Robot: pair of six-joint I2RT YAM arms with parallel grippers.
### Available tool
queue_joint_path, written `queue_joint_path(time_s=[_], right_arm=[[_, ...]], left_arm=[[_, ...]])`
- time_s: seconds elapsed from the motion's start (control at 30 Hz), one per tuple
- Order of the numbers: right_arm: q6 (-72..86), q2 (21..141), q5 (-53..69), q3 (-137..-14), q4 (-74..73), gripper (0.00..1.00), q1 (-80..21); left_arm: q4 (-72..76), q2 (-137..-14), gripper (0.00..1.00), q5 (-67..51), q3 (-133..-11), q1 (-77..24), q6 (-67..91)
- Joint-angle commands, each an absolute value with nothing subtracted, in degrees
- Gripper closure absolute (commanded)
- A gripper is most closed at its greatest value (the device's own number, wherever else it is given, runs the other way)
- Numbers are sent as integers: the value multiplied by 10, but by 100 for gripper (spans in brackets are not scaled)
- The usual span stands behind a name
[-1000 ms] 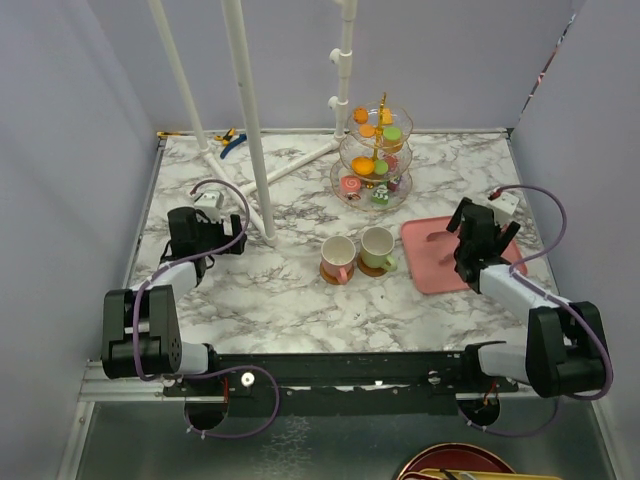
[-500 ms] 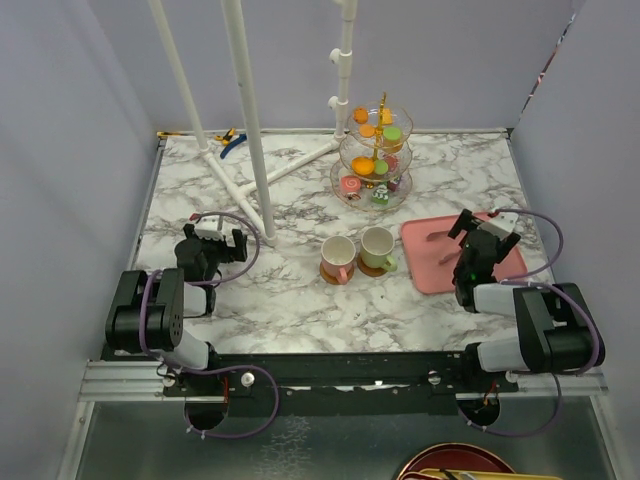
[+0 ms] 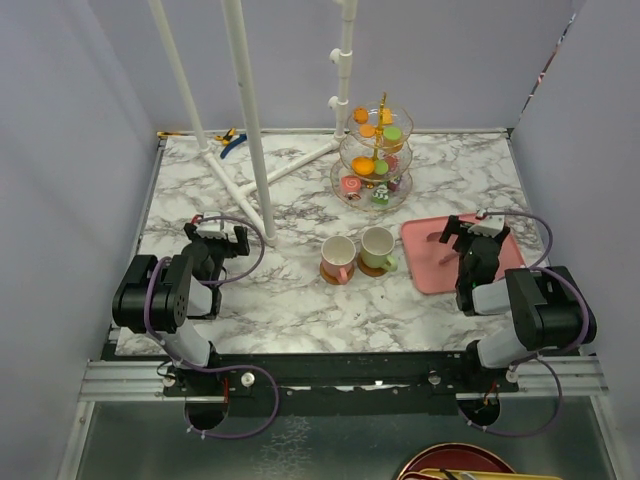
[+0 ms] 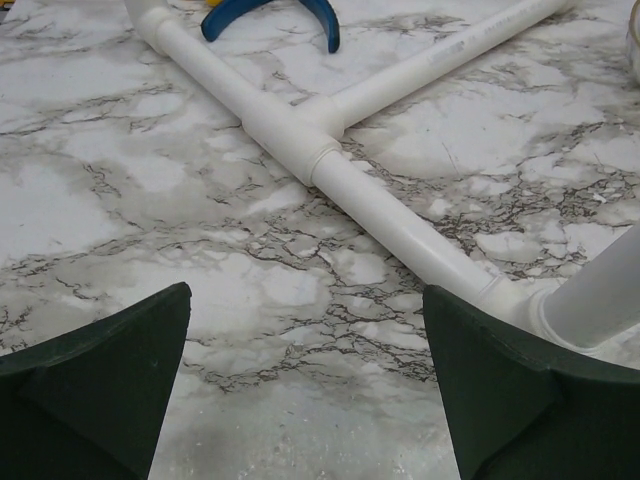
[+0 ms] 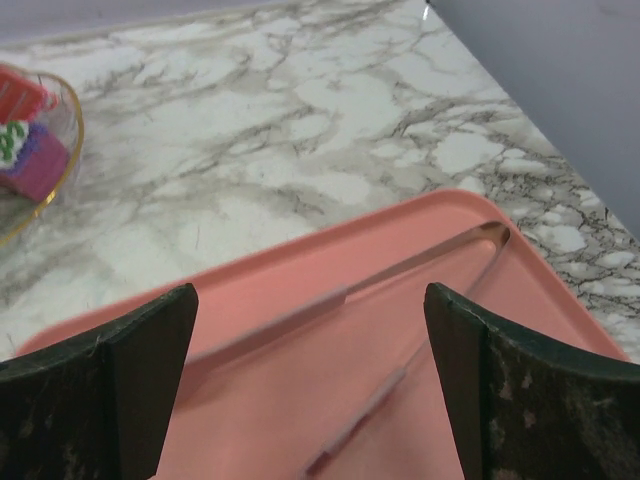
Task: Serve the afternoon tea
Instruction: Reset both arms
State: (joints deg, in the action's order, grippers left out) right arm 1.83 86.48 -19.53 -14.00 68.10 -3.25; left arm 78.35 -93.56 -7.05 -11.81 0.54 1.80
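The glass three-tier stand (image 3: pixel 375 160) with a gold stem holds macarons and small cakes at the back of the marble table. In front of it, a pink mug (image 3: pixel 337 258) and a pale-green mug (image 3: pixel 377 247) each sit on a brown coaster. My left gripper (image 3: pixel 216 238) (image 4: pixel 310 400) is open low over bare marble, far left of the mugs. My right gripper (image 3: pixel 472 232) (image 5: pixel 310 390) is open low over the pink tray (image 5: pixel 250 300), nothing between its fingers. In the right wrist view a purple cake (image 5: pixel 38 160) shows on the stand's bottom tier at far left.
Metal tongs (image 5: pixel 420 265) lie on the pink tray (image 3: pixel 425 268) right of the mugs. A white pipe frame (image 3: pixel 255 150) (image 4: pixel 370 190) stands on the table's left half, its foot just ahead of my left gripper. A blue-handled tool (image 4: pixel 270 12) lies at the back left.
Both wrists have turned, with the grippers staying nearly in place. The left gripper now sits near the pipe foot, the right one over the tray's far part. Both stayed open.
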Motion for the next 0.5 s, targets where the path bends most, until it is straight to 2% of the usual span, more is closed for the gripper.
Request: queue_joint_path(time_s=[0.0, 0.1, 0.17, 0.47], right_arm=[[-12, 879, -108, -122, 737, 0, -25], [24, 881, -80, -148, 684, 0, 7], [21, 891, -78, -140, 720, 0, 10], [20, 883, -83, -137, 713, 0, 11]], left_arm=[[802, -951, 1, -19, -124, -18, 11], [759, -949, 1, -19, -145, -17, 9], [759, -948, 1, -18, -143, -18, 10], [759, -947, 1, -19, -142, -18, 10]])
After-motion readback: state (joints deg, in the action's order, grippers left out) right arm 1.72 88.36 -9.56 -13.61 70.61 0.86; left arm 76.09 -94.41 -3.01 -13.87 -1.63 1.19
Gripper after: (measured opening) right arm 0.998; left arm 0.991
